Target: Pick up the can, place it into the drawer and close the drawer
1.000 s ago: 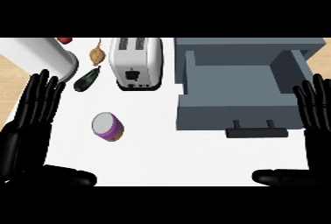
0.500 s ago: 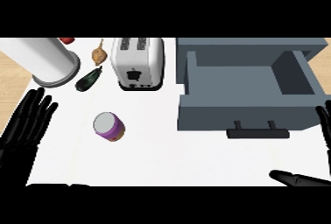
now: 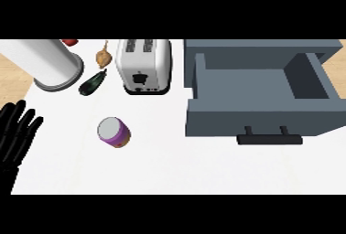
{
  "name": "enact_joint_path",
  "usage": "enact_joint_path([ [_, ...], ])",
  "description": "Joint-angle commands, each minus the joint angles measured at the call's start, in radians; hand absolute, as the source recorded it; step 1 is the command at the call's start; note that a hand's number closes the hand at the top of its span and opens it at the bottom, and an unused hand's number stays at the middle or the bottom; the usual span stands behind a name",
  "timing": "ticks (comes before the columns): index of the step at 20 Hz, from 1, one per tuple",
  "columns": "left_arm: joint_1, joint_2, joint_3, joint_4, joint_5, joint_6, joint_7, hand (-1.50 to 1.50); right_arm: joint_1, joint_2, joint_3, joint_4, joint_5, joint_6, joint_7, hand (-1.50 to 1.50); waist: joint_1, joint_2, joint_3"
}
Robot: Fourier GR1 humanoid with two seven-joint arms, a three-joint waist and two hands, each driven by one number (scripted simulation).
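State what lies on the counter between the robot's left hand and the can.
Nothing: in the head view, only a bare stretch of white counter separates the left hand from the can.

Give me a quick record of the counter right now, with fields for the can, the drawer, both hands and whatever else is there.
can: purple can on the white counter, left of the drawer, in no hand
drawer: drawer open, handle toward the robot, nothing visible inside
left hand: left hand open, fingers straight, at the view's left edge, apart from the can
right hand: not in view
other: toaster, white cylinder and dark green vegetable behind the can
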Motion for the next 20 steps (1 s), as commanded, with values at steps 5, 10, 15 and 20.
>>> enact_joint_path([
  [5,-0.03,-0.043,0.053,-0.048,0.12,0.063,0.149,-1.5,0.089,0.008,-0.077,-0.032,-0.094,0.094,-0.038,-1.5,-0.003,0.0,0.0],
  [10,-0.023,-0.098,0.028,0.024,0.115,0.08,0.112,-1.5,0.095,-0.041,-0.182,0.018,-0.165,0.169,-0.056,-1.5,-0.003,0.0,0.0],
  [15,-0.093,-0.092,0.061,0.115,0.172,0.075,0.112,-1.5,0.091,0.016,-0.149,-0.027,-0.104,0.159,-0.029,-1.5,-0.002,0.001,0.0],
  [20,-0.177,-0.084,0.052,0.157,0.136,0.122,0.156,-1.5,0.118,-0.011,-0.232,-0.027,-0.193,0.235,-0.01,-1.5,-0.004,0.001,0.0],
])
